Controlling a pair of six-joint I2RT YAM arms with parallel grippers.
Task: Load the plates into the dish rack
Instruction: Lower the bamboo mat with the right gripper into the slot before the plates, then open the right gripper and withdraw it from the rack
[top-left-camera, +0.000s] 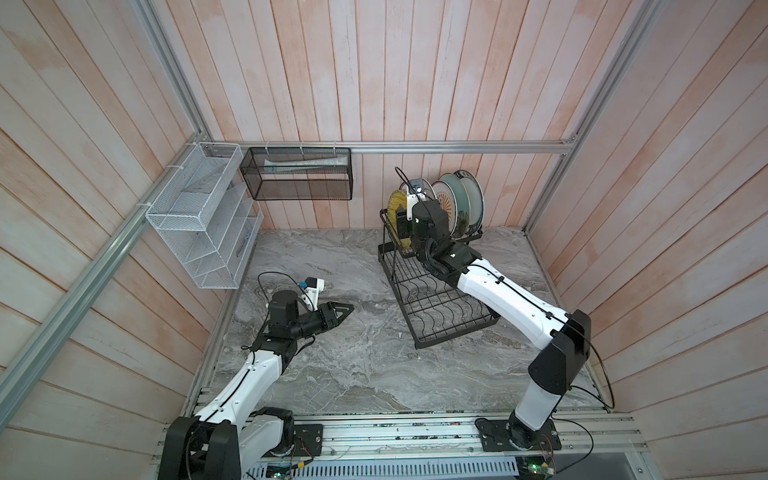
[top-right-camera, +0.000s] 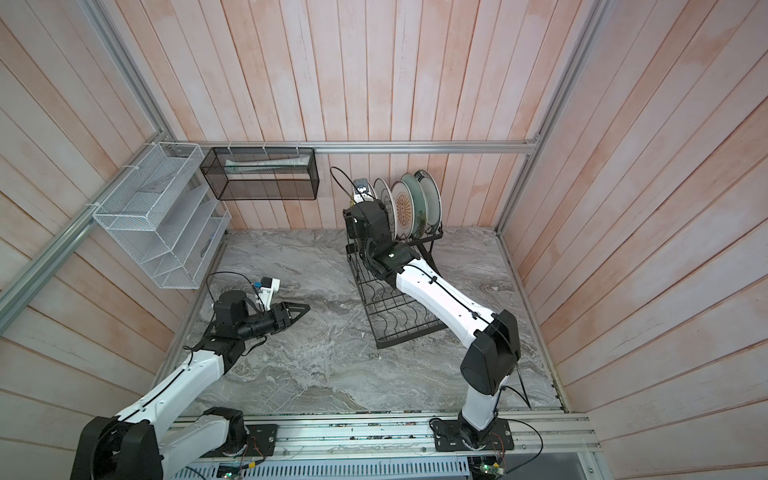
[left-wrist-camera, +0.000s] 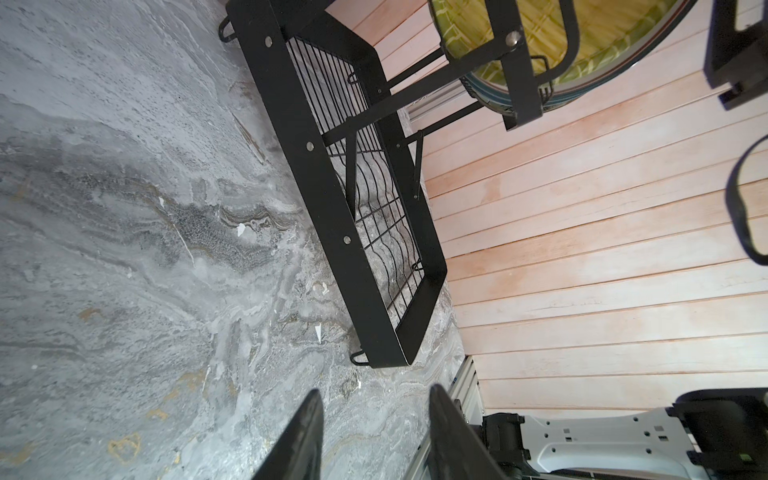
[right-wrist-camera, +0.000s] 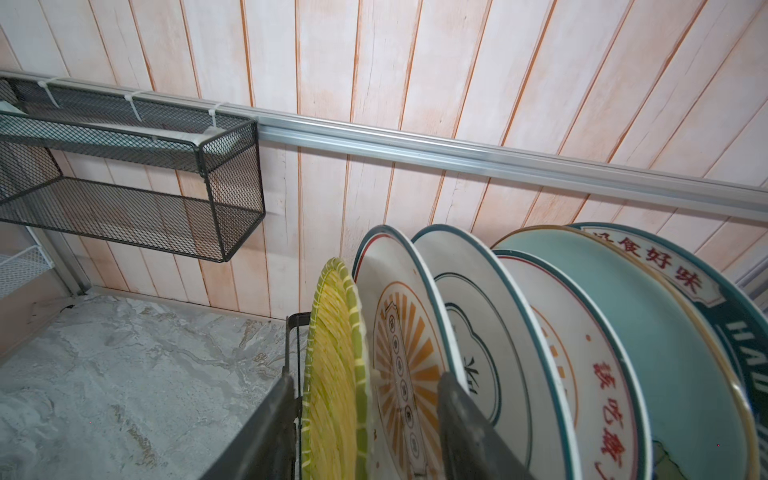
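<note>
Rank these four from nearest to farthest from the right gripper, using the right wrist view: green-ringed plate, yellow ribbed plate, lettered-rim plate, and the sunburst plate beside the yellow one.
1. yellow ribbed plate: between the jaws of the right gripper, at the row's near end.
2. sunburst plate: next slot along.
3. green-ringed plate: third in the row.
4. lettered-rim plate: far end of the row.

Glossy glazed plates (right-wrist-camera: 469, 299); matt black metal dish rack (left-wrist-camera: 329, 195); smooth marble-patterned tabletop (top-left-camera: 353, 374); matt wood-grain wall panels (top-left-camera: 374, 83), possibly printed.
</note>
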